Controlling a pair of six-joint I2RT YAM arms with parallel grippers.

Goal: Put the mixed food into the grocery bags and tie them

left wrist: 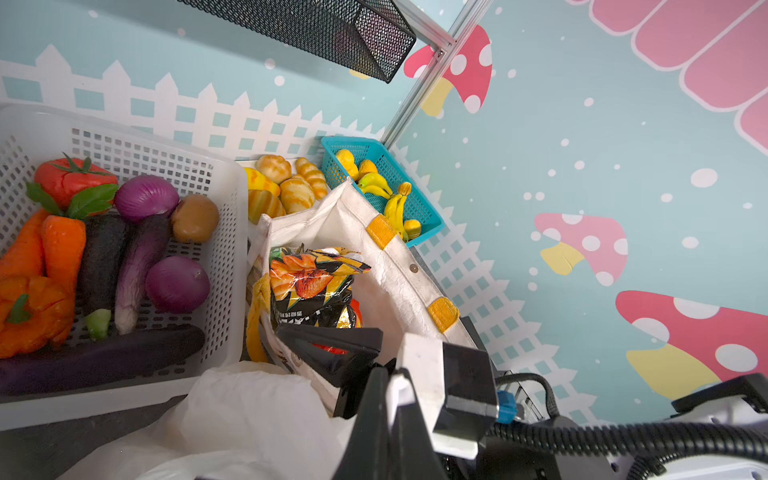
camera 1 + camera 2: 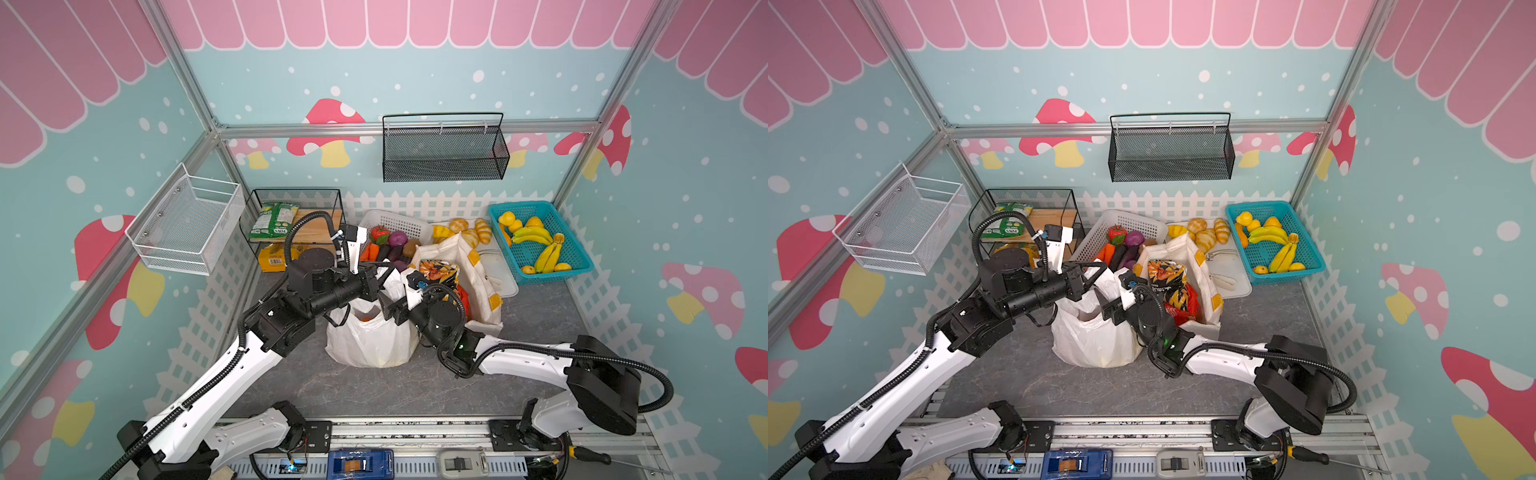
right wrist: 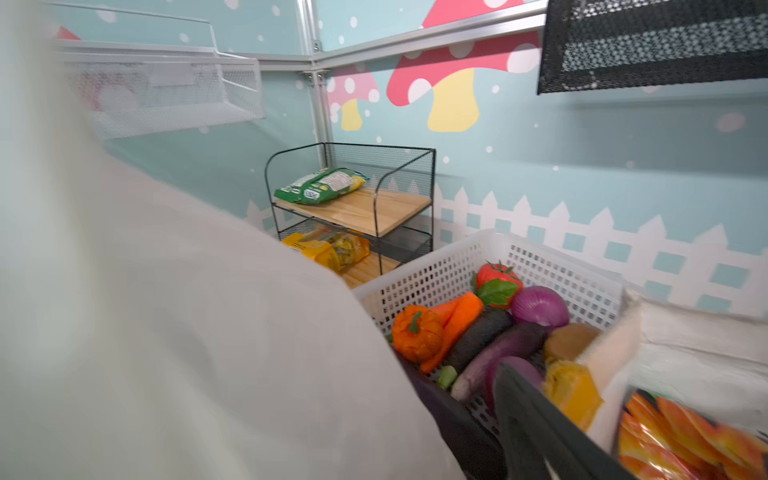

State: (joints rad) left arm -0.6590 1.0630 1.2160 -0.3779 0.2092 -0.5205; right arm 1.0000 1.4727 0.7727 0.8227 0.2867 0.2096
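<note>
Groceries on display: white carrier bag [image 2: 370, 345] stands mid-table, just beside canvas tote [image 2: 482, 282], which holds the patterned snack packet [image 2: 438, 270] and red crisp packet [image 2: 1183, 308]. Left gripper [image 2: 388, 272] is clamped on the bag's lifted plastic. Right gripper [image 2: 392, 309] hangs at its mouth, jaws apart. White basket [image 2: 399, 222] crowds the rear edge, and bare tabletop [image 2: 374, 390] lies open in front.

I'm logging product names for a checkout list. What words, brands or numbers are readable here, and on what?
Green packet: white label, too blurred to read.
Patterned snack packet: white characters, not legible.
Yellow packet: barcode, digits too small.
No text here reads clearly.
</note>
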